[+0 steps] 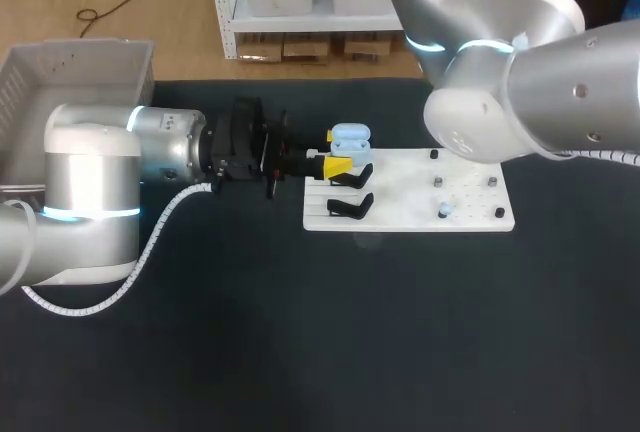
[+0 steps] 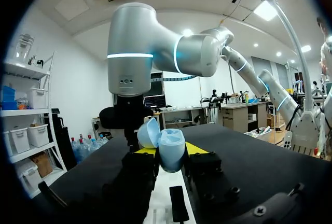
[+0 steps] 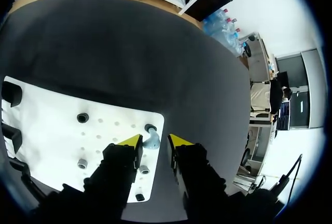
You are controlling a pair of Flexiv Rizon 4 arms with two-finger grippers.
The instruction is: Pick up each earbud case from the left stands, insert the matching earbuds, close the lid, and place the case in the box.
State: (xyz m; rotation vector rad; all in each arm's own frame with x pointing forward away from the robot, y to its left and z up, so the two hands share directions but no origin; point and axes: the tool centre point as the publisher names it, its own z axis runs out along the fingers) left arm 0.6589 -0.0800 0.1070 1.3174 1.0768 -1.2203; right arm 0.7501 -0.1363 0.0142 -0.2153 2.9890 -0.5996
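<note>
Head: left gripper (image 1: pixel 338 152) at white board's (image 1: pixel 400 214) left edge, clamped on open blue earbud case (image 1: pixel 350 137).
Left wrist: case between both tips, over the board.
Right wrist: right gripper (image 3: pixel 154 142) narrowly open, empty, earbud (image 3: pixel 152 137) between tips near board's edge.

A matte black, flat table top (image 1: pixel 330 352) fills the head view from the lower edge of the frame up to a straight far edge near the top. Soft, even light falls on it, a little dimmer toward the lower left.
</note>
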